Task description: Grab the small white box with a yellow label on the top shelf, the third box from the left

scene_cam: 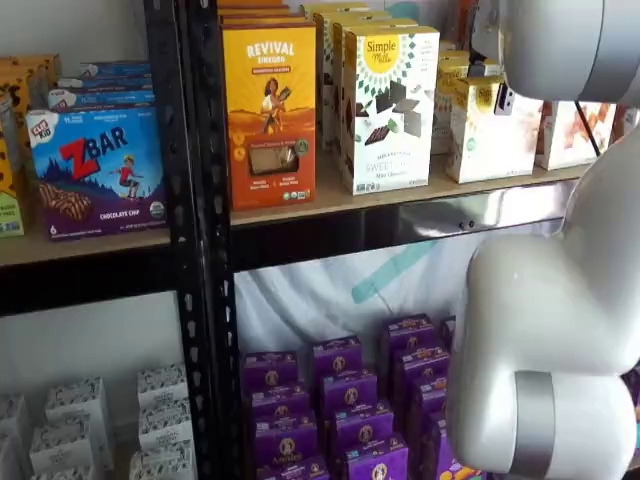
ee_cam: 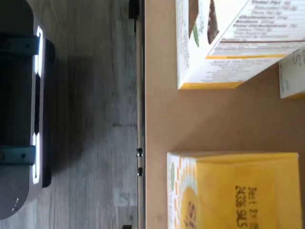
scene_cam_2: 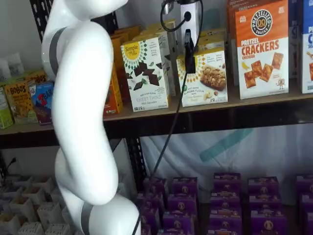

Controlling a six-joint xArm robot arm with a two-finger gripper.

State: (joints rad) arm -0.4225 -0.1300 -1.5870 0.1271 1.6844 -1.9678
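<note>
The small white box [scene_cam_2: 203,77], a short carton with a yellow sunburst label and a cookie picture, stands on the top shelf [scene_cam_2: 254,101] in both shelf views [scene_cam: 490,128]. The shelf's black front rail [scene_cam: 480,214] shows below it. My gripper [scene_cam_2: 190,63] hangs from above, right at the box's front left edge. Only a black finger [scene_cam_2: 189,51] shows below the white body, with no gap visible. In the wrist view, a carton with a yellow top panel [ee_cam: 238,191] stands on the wooden board [ee_cam: 190,119] close beneath the camera.
The taller Simple Mills box [scene_cam_2: 145,68] stands left of the small box and the orange pretzel cracker box [scene_cam_2: 261,49] right of it. An orange Revival box [scene_cam: 268,100] is further left. My white arm [scene_cam_2: 78,122] fills the left foreground. Purple boxes [scene_cam: 345,400] sit below.
</note>
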